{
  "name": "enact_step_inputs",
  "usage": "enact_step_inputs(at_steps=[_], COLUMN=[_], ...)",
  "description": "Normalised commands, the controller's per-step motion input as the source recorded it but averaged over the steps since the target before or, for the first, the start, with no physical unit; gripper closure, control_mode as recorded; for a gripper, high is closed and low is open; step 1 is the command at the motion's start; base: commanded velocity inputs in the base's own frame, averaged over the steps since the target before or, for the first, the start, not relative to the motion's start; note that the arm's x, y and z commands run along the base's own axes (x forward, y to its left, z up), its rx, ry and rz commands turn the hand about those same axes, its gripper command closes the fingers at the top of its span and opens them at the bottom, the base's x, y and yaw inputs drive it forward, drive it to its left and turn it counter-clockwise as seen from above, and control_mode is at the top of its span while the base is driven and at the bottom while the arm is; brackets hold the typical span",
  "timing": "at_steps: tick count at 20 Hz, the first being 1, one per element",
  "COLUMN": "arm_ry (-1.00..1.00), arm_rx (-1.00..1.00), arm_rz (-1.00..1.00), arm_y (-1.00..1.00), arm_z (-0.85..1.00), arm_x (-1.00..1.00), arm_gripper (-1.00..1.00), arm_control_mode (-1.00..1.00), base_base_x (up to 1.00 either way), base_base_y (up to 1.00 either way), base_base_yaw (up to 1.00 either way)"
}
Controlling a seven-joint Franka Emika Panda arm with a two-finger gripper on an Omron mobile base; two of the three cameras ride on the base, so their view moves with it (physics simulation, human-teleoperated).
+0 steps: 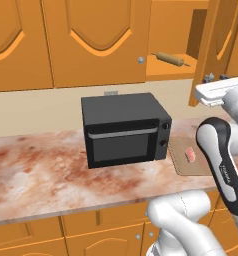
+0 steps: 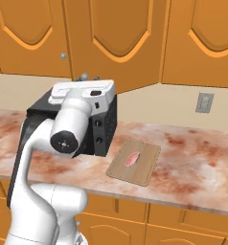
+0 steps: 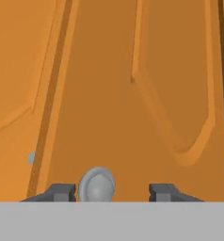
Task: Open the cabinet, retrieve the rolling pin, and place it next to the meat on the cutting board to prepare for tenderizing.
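Observation:
The cabinet's right door (image 1: 216,45) stands swung open, and the rolling pin (image 1: 168,58) lies on the shelf inside. My gripper (image 1: 216,77) is at the lower edge of that door. In the hand view the gripper (image 3: 113,192) is open, with the door's round silver knob (image 3: 98,184) between its fingertips, closer to the left fingertip (image 3: 62,192). The pink meat (image 1: 190,154) rests on the tan cutting board (image 1: 183,162), right of the microwave. The same board (image 2: 142,167), meat (image 2: 132,159) and gripper (image 2: 90,79) also appear from the right base.
A black microwave (image 1: 126,129) sits on the reddish marbled counter (image 1: 41,175), left of the board. Closed wall cabinet doors (image 1: 96,35) hang above it. A wall outlet (image 2: 204,102) is at the back right. Base cabinets (image 1: 91,225) run below the counter.

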Motion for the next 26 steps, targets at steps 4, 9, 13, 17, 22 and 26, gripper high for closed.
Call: enact_step_inputs(at_steps=[4,9,13,17,22,26], arm_ry=[-0.08,-0.10,-0.15,-0.23,-0.05,0.06], arm_rx=[-0.06,-0.09,-0.15,-0.25,-0.26,-0.24], arm_rz=[0.00,0.00,-0.01,-0.12,-0.23,-0.28], arm_y=[0.06,0.24,0.70,0.85,0.89,0.76], arm_z=[0.02,0.12,0.17,0.04,-0.06,-0.35], arm_x=[-0.44,-0.38,-0.51,-0.62,-0.09,0.30], arm_gripper=[-1.00,-1.00,-1.00,-1.00,-1.00,-1.00], arm_control_mode=[-1.00,-1.00,-1.00,-1.00,-1.00,-1.00], base_base_x=[0.00,0.00,0.00,0.00,0.00,0.00], base_base_y=[0.00,0.00,0.00,0.00,0.00,0.00], base_base_yaw=[0.00,0.00,0.00,0.00,0.00,0.00])
